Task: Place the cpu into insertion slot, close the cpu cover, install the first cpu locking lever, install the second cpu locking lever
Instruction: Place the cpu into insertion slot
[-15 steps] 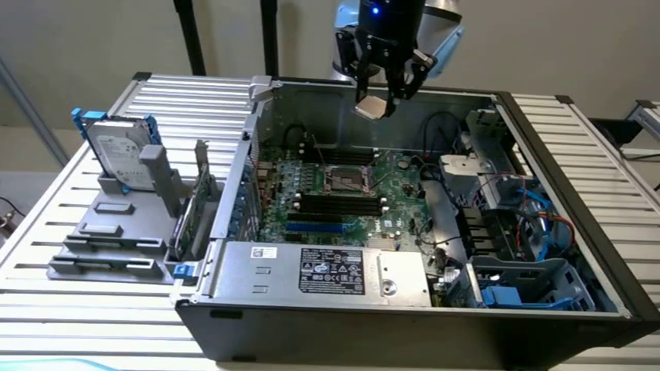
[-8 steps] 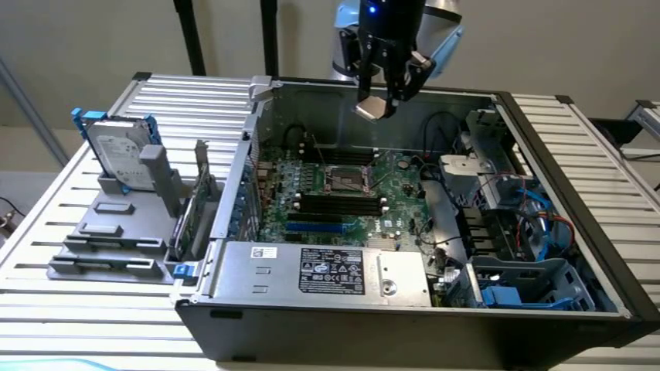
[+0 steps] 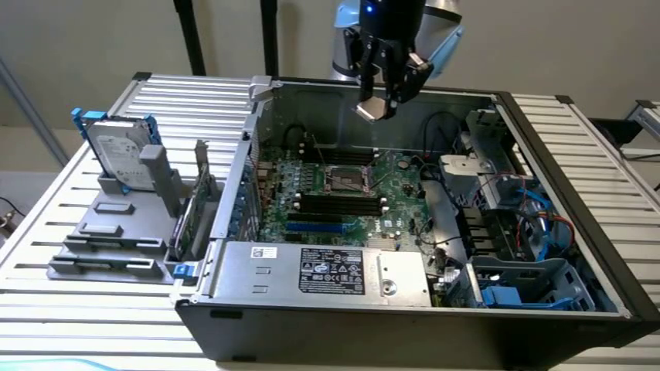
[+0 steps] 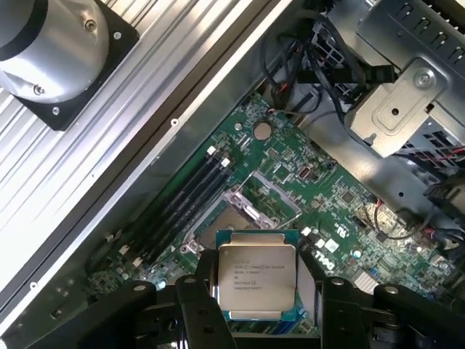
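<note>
We note gripper (image 3: 382, 99) clenched on cpu (image 3: 373, 109), fingers (image 4: 201, 302) at two opposite edges, silver-grey face toward wrist camera. We see cpu held high above open case (image 3: 413, 328), well apart from insertion slot (image 3: 348, 179) on green board (image 3: 398, 175) below.

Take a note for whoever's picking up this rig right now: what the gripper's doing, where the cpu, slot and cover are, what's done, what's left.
Gripper: shut on the cpu, gripping it by its edges in the air above the open computer case.
Insertion slot: on the green board inside the case; the cpu is not in it.
Cpu cover: looks swung open, though that is hard to confirm.
Done: cpu is in the grip.
Left: seating the cpu, closing the cover, both locking levers.
</note>
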You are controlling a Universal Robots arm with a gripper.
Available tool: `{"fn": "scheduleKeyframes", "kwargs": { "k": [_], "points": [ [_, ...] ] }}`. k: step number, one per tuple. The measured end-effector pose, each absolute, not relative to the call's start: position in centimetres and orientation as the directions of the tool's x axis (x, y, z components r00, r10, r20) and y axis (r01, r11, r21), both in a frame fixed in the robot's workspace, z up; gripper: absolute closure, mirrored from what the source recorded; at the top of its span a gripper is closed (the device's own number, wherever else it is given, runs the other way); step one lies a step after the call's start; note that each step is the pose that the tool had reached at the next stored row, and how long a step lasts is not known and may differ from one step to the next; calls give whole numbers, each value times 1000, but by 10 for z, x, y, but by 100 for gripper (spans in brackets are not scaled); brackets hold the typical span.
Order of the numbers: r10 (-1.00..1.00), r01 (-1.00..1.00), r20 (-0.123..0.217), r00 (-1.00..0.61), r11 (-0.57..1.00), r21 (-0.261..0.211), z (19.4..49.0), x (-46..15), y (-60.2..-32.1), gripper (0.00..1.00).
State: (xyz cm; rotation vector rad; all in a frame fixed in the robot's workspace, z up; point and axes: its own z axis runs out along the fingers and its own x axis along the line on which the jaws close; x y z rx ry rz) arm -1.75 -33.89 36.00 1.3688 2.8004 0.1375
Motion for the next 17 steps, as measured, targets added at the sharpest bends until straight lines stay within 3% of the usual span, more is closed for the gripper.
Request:
{"fn": "scheduleKeyframes", "kwargs": {
  "k": [17],
  "points": [
    [926, 923, 20, -377, 374, 87, 358, -17, -339, 46]
  ]
}}
